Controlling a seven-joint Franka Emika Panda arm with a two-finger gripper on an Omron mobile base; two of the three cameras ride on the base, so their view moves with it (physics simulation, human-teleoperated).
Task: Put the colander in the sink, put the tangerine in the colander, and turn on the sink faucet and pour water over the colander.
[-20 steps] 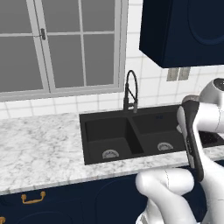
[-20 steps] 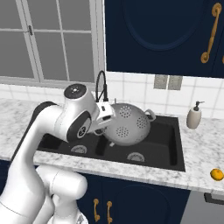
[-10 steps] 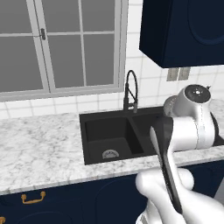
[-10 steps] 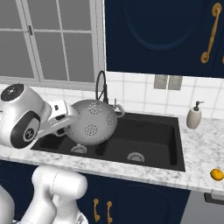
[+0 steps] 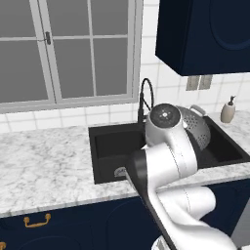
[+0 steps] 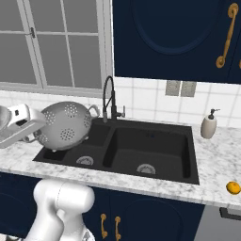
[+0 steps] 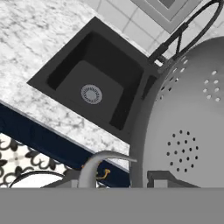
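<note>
Now the colander [image 6: 65, 125] hangs above the left basin of the sink [image 6: 155, 172], carried on its side with the domed bottom facing outward and one loop handle pointing back toward the faucet [image 6: 110, 100]. A second ago it hung over the middle of the sink, and half a second ago it was partway across, so the arm has swung it leftward over the basins. The hand [image 6: 35, 127] has its fingers wide apart and grips the colander at its rim; in the hand view the perforated wall sits right against the fingers, with the left basin and its drain below. From the left base view the colander [image 5: 194, 128] shows behind the arm's own joint. Its height looks well clear of the basin floor, so I judge the first step unfinished: it has yet to be lowered and turned upright. The tangerine [image 6: 233, 187] lies on the bench [image 6: 216, 160] far to the right, past the soap dispenser [image 6: 208, 126], untouched.
</note>
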